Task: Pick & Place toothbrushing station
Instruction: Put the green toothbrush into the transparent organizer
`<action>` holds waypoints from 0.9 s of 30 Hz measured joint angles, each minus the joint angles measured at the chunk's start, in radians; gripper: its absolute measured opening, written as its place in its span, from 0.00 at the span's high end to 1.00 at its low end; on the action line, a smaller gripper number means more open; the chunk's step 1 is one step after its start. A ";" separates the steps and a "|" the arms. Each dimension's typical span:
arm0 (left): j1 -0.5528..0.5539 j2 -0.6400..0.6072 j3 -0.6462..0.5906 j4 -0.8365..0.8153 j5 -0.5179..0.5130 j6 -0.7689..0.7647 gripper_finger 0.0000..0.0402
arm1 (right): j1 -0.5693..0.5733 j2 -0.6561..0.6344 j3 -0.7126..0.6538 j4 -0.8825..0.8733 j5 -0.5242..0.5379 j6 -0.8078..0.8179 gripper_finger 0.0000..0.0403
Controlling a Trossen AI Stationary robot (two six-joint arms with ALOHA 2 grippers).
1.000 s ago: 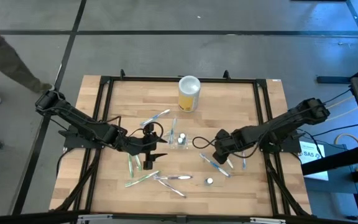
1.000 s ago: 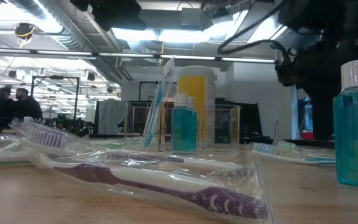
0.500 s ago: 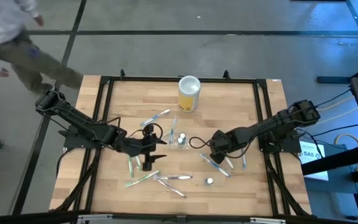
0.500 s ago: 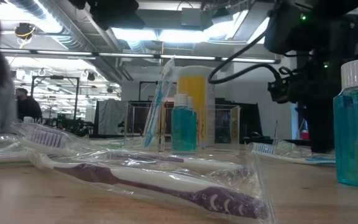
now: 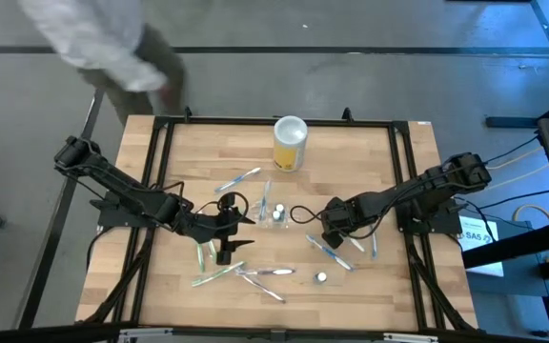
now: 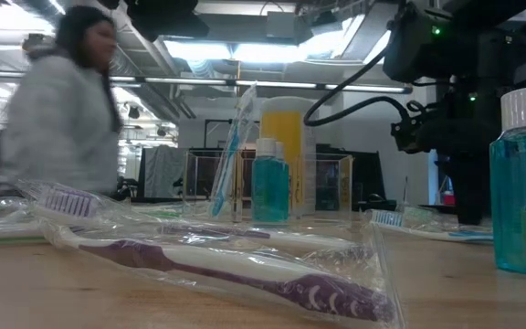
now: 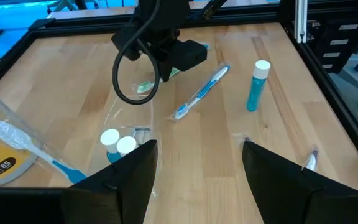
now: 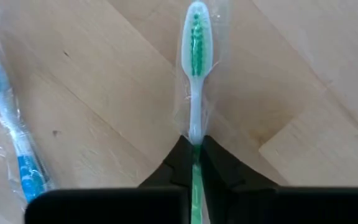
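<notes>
- The counter [image 5: 389,286] fills the high view, a wooden top inside a black frame, with a person passing beyond its far left corner.
- Two arms are on it: the left pincer [image 5: 237,232] sits left of centre with its fingers spread wide and nothing between them; the right pincer [image 5: 330,227] is down just right of centre.
- One yellow canister [image 5: 290,143] with a white lid stands at the far edge, middle.
- The toothbrushing station [image 5: 275,211], the clear container, stands in the middle of the counter between the two pincers. In the low view its see-through walls [image 6: 329,183] enclose two small blue bottles [image 6: 269,186] and one upright wrapped brush.
- The key relation: the station lies to the left of the right pincer, close by, and the left pincer is about as near on the other side. Its long axis I can't make out from above.
- The right pincer is pressed together on the handle of a green toothbrush [image 8: 195,74] in clear wrap, head pointing straight away from the fingers, long axis in line with them.
- My call: that brush has to travel left to the station.
- Loose count: roughly seven wrapped brushes lying flat, though overlaps make that uncertain, and one more blue bottle [image 5: 320,277] near the front.
</notes>
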 joint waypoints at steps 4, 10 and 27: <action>0.000 0.000 0.000 0.000 0.000 0.000 0.42 | 0.000 -0.001 0.000 -0.005 0.004 -0.002 0.97; 0.000 0.000 0.000 0.000 0.000 0.001 0.42 | 0.006 -0.027 -0.005 -0.013 0.023 -0.002 0.98; 0.000 0.000 0.000 -0.005 0.000 0.001 0.42 | 0.048 -0.245 -0.008 -0.107 0.096 0.024 1.00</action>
